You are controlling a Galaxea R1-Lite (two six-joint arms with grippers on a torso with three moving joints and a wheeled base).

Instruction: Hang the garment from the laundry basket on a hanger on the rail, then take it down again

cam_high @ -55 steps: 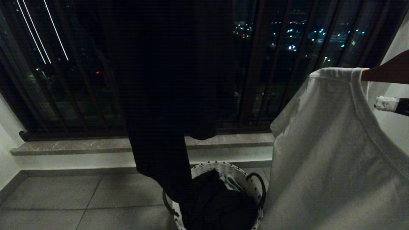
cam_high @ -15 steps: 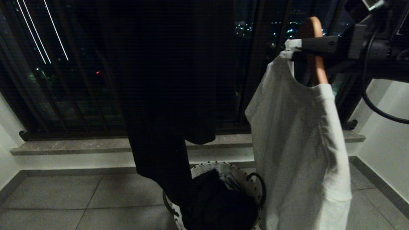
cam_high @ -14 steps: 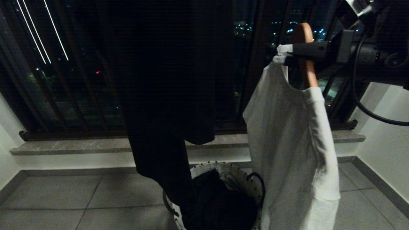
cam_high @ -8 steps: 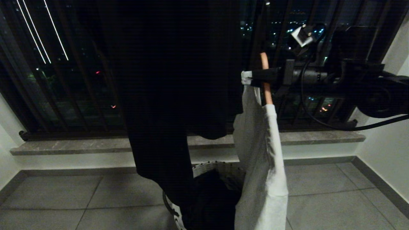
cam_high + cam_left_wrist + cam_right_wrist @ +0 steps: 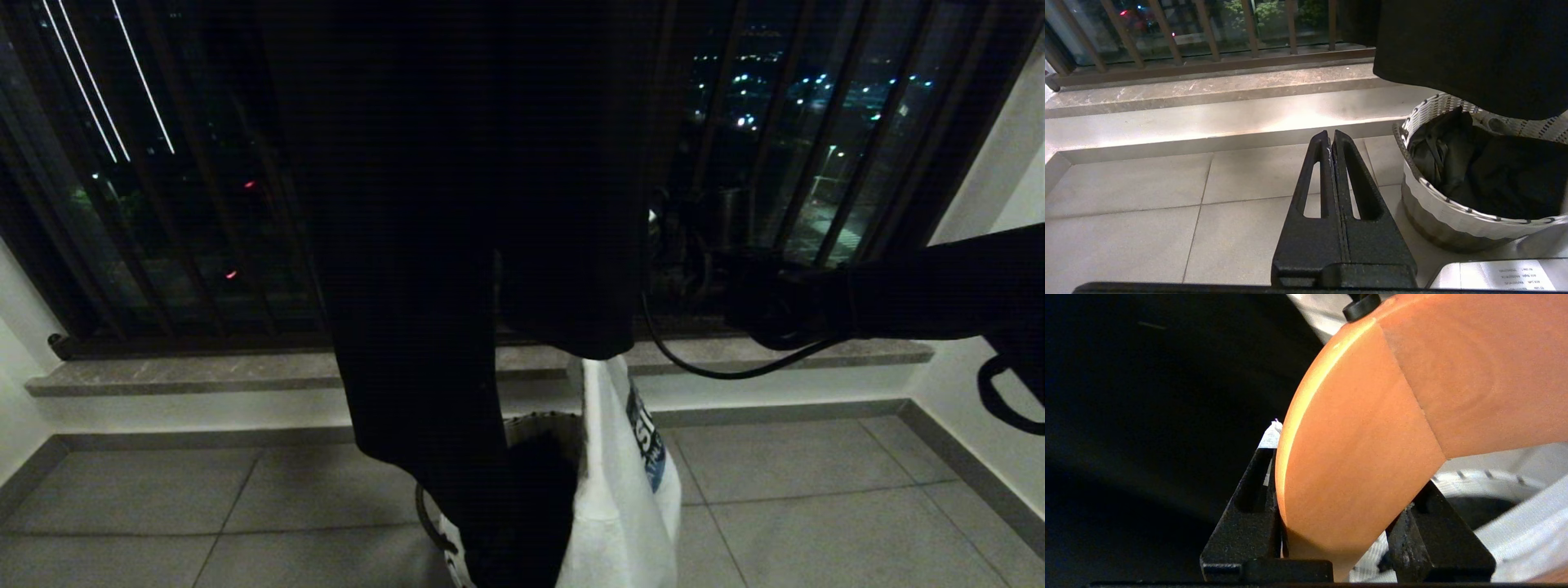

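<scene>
The garment, a white T-shirt with a blue print (image 5: 620, 482), hangs low over the laundry basket (image 5: 531, 425), whose white patterned rim shows more fully in the left wrist view (image 5: 1437, 204). My right gripper (image 5: 1347, 473) is shut on the orange-brown wooden hanger (image 5: 1372, 428); white fabric (image 5: 1527, 539) shows behind it. In the head view only the black right arm (image 5: 857, 298) shows, reaching in from the right; its fingers are lost behind a dark hanging garment. My left gripper (image 5: 1332, 136) is parked low over the floor beside the basket, shut and empty. The rail is out of view.
A long dark garment (image 5: 457, 204) hangs in the middle, covering the basket's left side. Dark clothes (image 5: 1474, 175) lie in the basket. Behind stand the window grille (image 5: 816, 163) and a stone sill (image 5: 204, 371). A white wall (image 5: 980, 400) closes the right side.
My right arm has swung left and down with the hanger. The white T-shirt has dropped from beside the dark garment to just over the basket. The left arm has kept still.
</scene>
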